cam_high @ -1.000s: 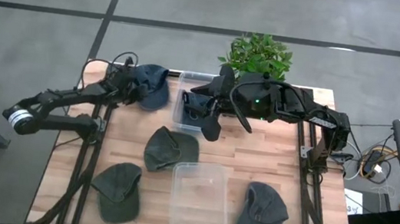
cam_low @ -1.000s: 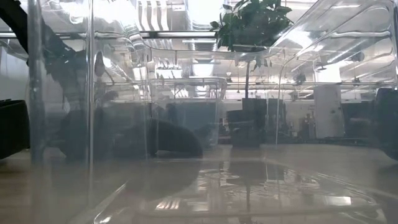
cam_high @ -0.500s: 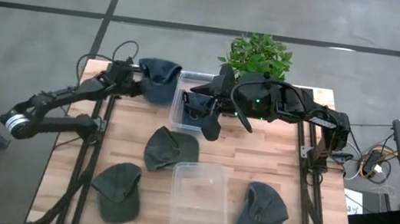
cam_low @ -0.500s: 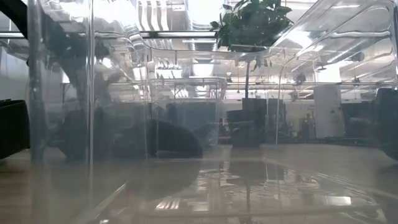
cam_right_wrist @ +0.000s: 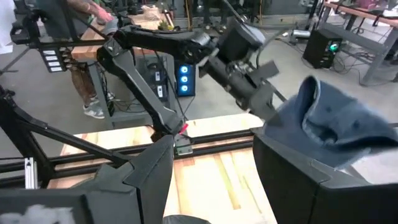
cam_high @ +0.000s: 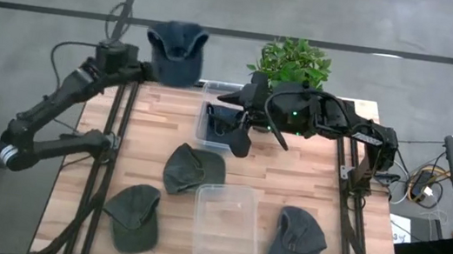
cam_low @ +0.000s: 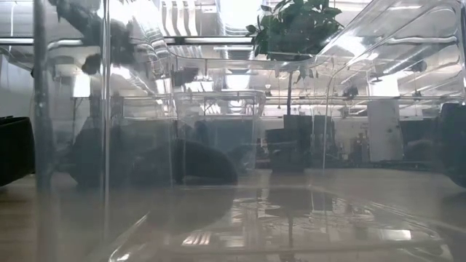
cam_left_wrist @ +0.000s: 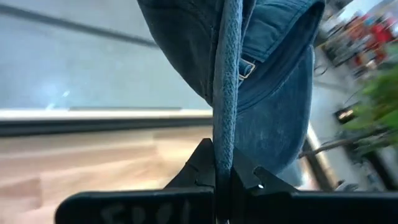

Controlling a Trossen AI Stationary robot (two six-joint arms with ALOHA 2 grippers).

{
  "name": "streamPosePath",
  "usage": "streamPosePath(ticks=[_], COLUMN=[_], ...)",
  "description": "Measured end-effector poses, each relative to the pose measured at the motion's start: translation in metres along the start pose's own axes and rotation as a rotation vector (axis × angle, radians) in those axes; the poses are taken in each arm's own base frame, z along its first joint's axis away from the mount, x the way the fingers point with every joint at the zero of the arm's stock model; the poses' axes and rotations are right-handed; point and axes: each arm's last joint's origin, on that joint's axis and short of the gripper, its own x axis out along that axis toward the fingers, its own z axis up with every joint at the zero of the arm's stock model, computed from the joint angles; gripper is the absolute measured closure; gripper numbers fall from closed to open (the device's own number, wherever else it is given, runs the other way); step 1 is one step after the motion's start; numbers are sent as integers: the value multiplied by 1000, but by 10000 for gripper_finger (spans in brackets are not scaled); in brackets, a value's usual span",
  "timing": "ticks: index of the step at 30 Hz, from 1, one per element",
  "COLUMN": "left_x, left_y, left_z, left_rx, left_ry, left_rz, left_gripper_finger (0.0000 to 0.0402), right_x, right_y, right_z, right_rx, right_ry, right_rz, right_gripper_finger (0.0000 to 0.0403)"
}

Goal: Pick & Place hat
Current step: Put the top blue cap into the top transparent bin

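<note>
Blue hat (cam_high: 175,50) pinched in left gripper (cam_high: 140,69) above table's corner, wrist view showing brim clamped, right gripper (cam_high: 228,127) half open over bin (cam_high: 205,133).

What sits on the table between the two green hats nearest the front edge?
In the high view, an empty clear plastic bin lies between the two green hats.

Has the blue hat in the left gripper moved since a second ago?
Yes. The blue hat, pinched in the left gripper, has been lifted up from the table's far-left corner.
</note>
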Motion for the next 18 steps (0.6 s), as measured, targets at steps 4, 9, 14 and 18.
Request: streamPosePath(ticks=[4,9,14,18], left_x=[-13,-15,-11,-7], left_y=[-10,-13,-19,-28], left_z=[8,2,-6,-16], left_rx=[-56,-155,-237,-273], left_ry=[-30,35,105,189], left_rz=[-72,-143,-185,-222], left_gripper_finger=[398,398,398,398], right_x=[0,-1,-1,-1], right_y=[0,0,0,0], right_z=[0,3,4,4], right_rx=[-3,4,7,7], right_ry=[-3,-27,-38,-38], right_rz=[-21,-19,-18,-18], right_gripper_finger=[188,188,188,188])
